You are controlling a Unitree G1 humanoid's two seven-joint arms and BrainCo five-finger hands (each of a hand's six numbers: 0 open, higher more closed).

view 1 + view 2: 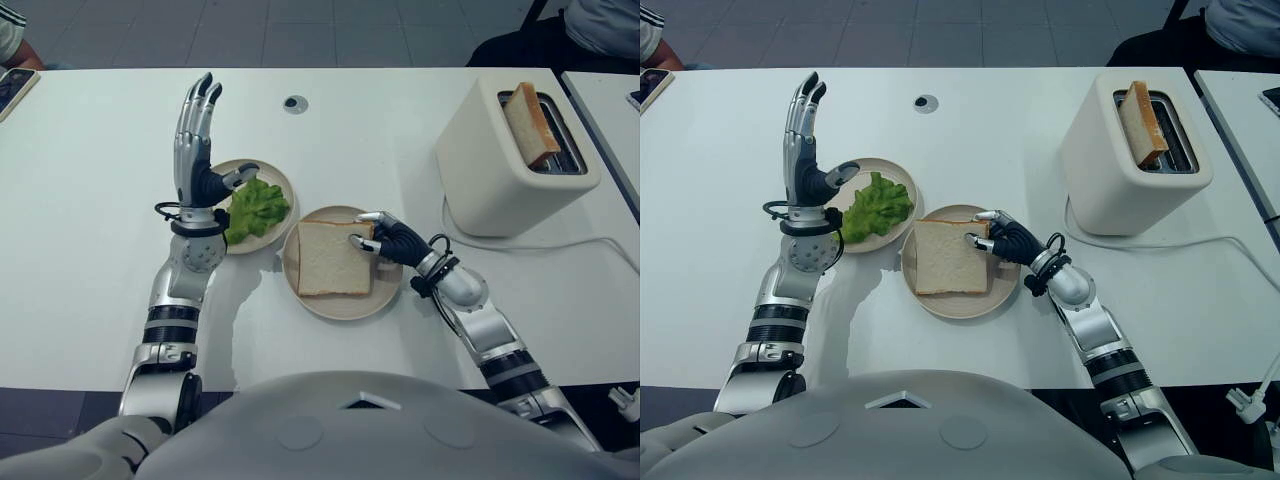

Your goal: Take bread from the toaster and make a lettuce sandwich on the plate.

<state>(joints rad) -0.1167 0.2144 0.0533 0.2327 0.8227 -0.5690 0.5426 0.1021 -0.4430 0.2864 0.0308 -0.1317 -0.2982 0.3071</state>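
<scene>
White bench (90, 180) stretches across the whole scene, with grey floor tiles beyond its far edge. Near the middle, the right robot hand (388, 240) lies low over a round beige plate (340, 305), its fingers curled onto the far right corner of a square bread slice (325, 262) that lies flat on that plate; the fingertips (356, 240) press on the slice's top face, and the robot hand appears to pinch that corner. Beyond this robot hand and further to its right stands a cream toaster (490, 170), with a second slice of bread (530, 122) standing upright in one slot and sticking out above the top. A white cable (560, 243) runs from the toaster's base along the bench, curving beyond the right robot hand's wrist and off toward the bench's right edge. The left robot hand (200, 150) is raised upright with its fingers stretched straight and spread from the thumb, holding nothing. Just to its right sits a smaller plate (283, 180) carrying a green lettuce leaf (255, 208), the thumb reaching over that plate's near rim. The two plates almost touch.
</scene>
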